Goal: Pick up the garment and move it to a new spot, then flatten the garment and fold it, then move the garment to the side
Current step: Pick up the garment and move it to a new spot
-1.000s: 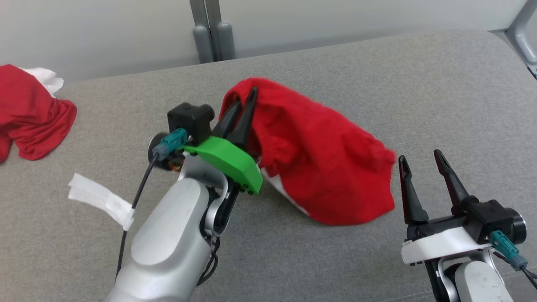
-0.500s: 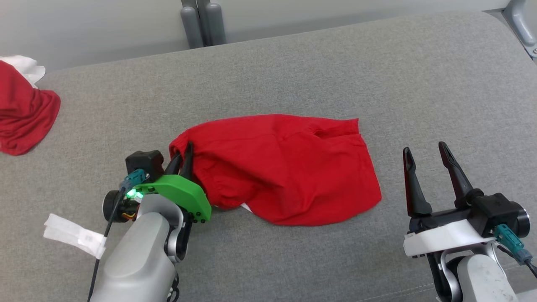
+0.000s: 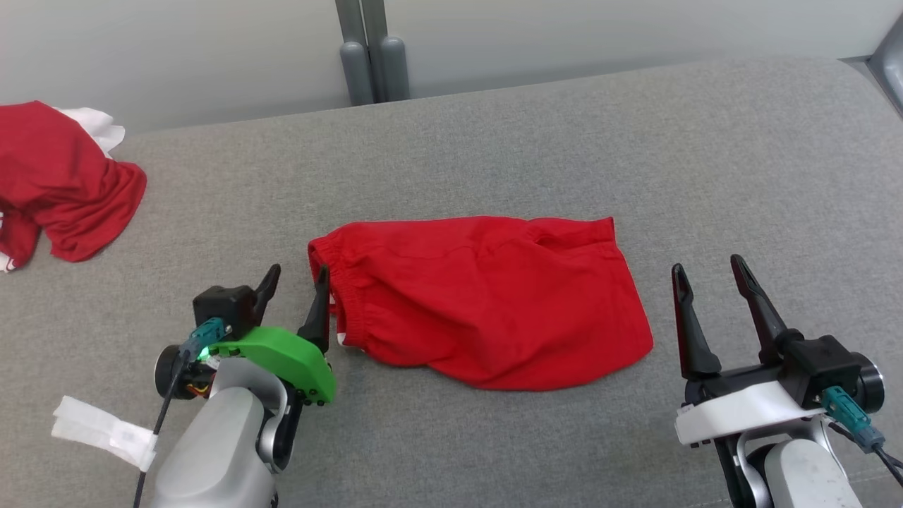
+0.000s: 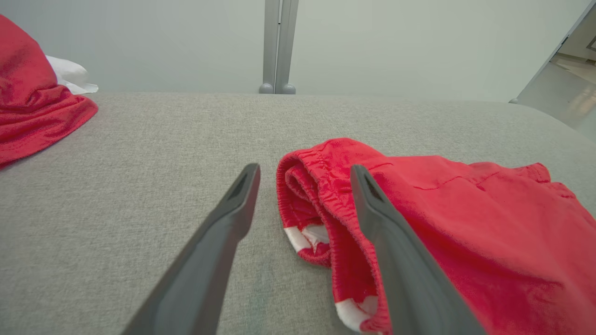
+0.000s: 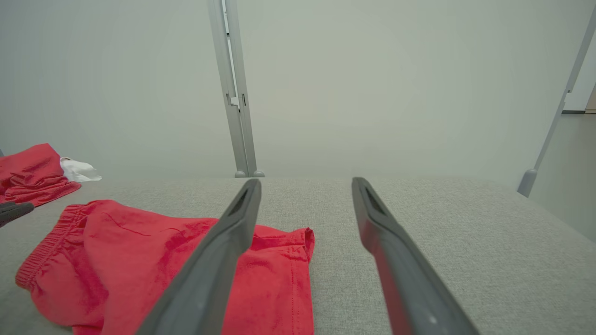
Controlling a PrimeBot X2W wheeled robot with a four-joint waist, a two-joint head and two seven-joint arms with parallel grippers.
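Before me, the grey fabric desk carries red shorts lying flat at centre frame and a crumpled red cloth at upper left.

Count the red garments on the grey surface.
2. The red shorts lie spread in the middle. A crumpled red garment lies at the far left, partly cut off; more may be hidden there.

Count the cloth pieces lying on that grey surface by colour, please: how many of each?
Red: 2, the shorts in the middle and the crumpled heap at the far left.
White: 1, a cloth peeking out behind that heap.
Total: 3.
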